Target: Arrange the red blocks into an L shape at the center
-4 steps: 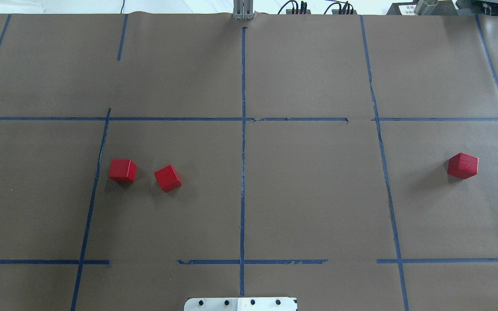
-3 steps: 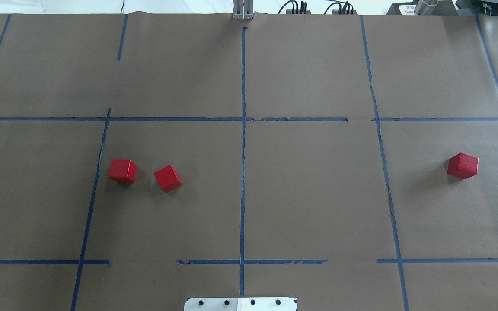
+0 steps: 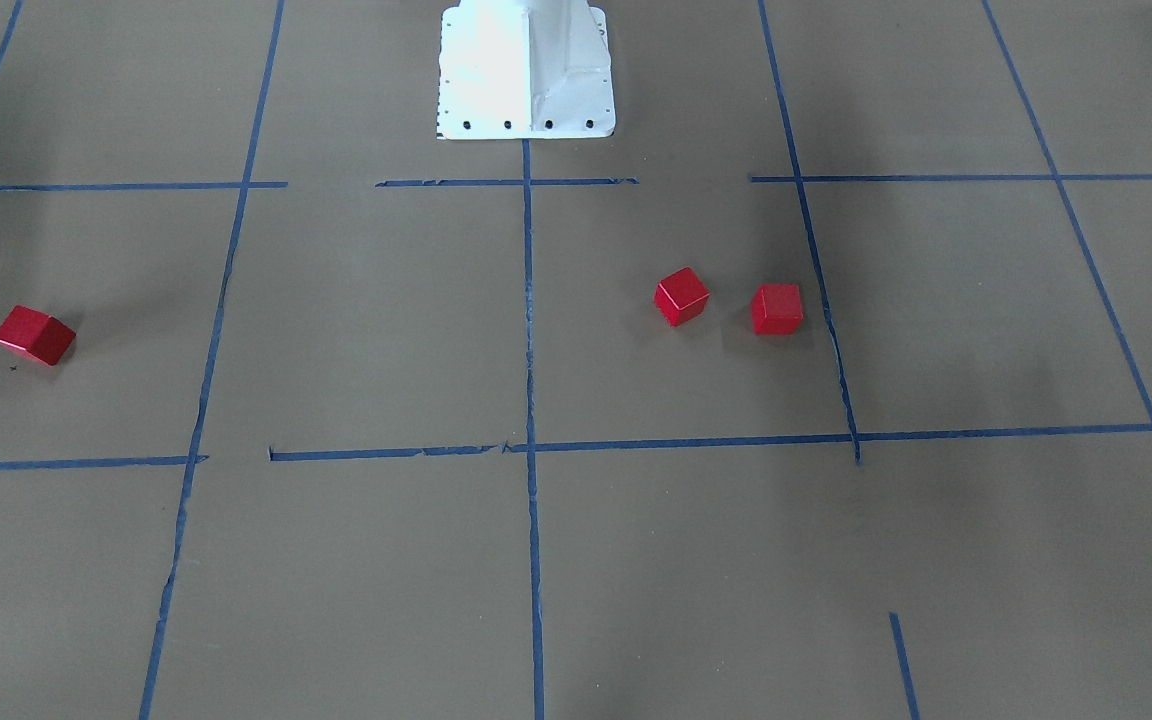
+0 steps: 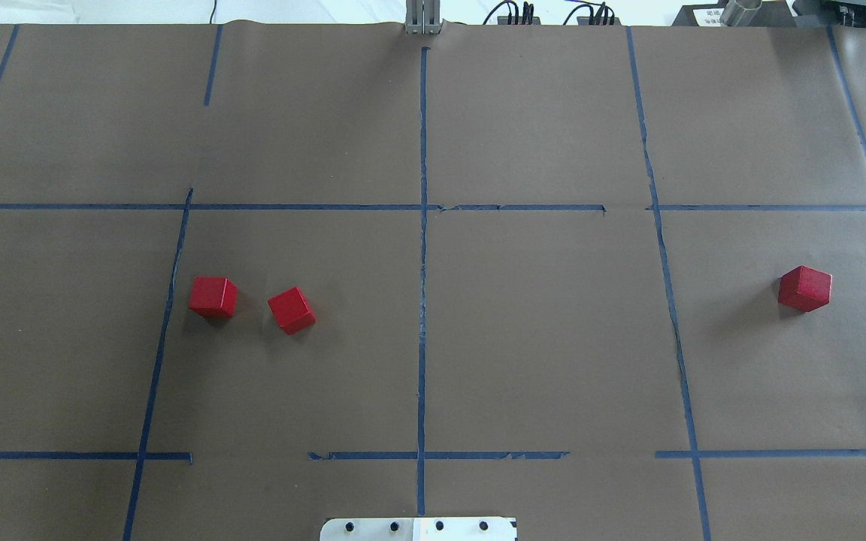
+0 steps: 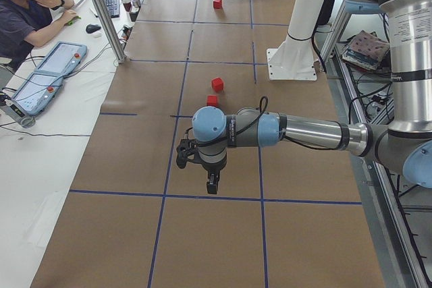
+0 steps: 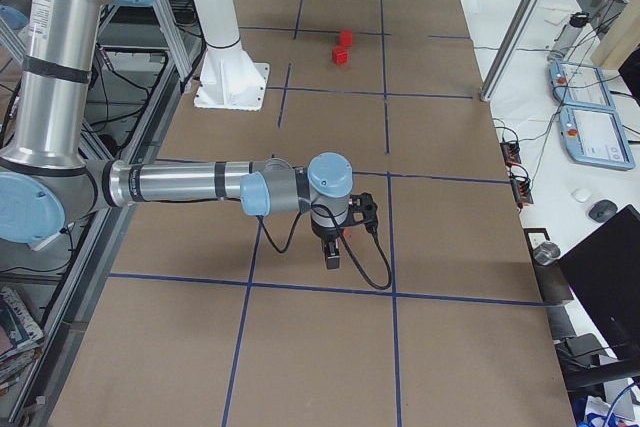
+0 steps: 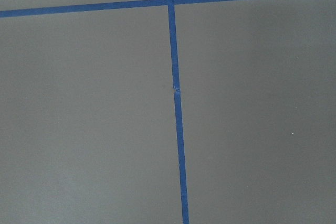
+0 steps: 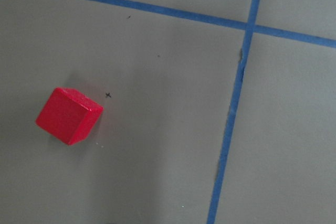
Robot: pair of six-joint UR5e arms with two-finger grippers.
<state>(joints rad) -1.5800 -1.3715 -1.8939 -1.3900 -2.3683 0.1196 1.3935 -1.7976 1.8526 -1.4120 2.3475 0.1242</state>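
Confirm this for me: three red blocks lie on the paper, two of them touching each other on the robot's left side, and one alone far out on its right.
One thing is wrong. The outer left block and the inner left block do not touch: the overhead exterior view shows bare brown paper between them. The rest holds: three red blocks, two on the robot's left, the third block alone far out on its right.

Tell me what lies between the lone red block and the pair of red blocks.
Only bare brown paper, crossed by two blue tape lines, separates the lone block from the pair; the overhead view shows it.
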